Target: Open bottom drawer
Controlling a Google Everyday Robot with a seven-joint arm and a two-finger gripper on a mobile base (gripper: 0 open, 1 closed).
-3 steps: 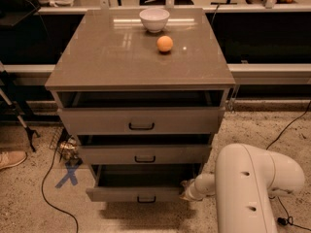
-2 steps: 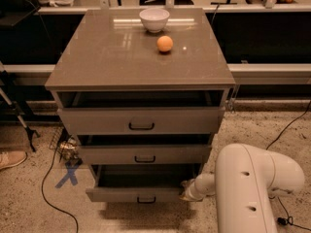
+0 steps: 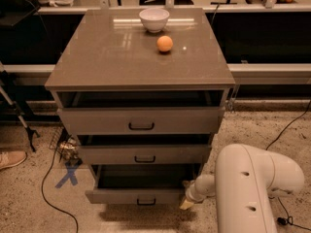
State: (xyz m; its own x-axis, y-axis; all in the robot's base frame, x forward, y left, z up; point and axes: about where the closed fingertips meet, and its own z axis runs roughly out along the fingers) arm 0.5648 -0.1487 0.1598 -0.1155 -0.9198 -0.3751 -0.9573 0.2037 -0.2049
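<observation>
The grey-taupe cabinet (image 3: 121, 57) has three drawers, all standing partly out. The bottom drawer (image 3: 116, 196) is the lowest, with a slim front and a small black bar handle (image 3: 146, 201). It is pulled out farthest, and its dark interior shows. My gripper (image 3: 187, 202) is low at the drawer's front right corner, close to the floor, at the end of my white arm (image 3: 248, 188). Whether it touches the drawer cannot be told.
A white bowl (image 3: 154, 19) and an orange (image 3: 164, 43) sit on the cabinet top. The top drawer (image 3: 97, 120) and middle drawer (image 3: 112, 154) jut out above the bottom one. A blue X mark (image 3: 68, 176), cables and a shoe (image 3: 10, 159) are on the floor at left.
</observation>
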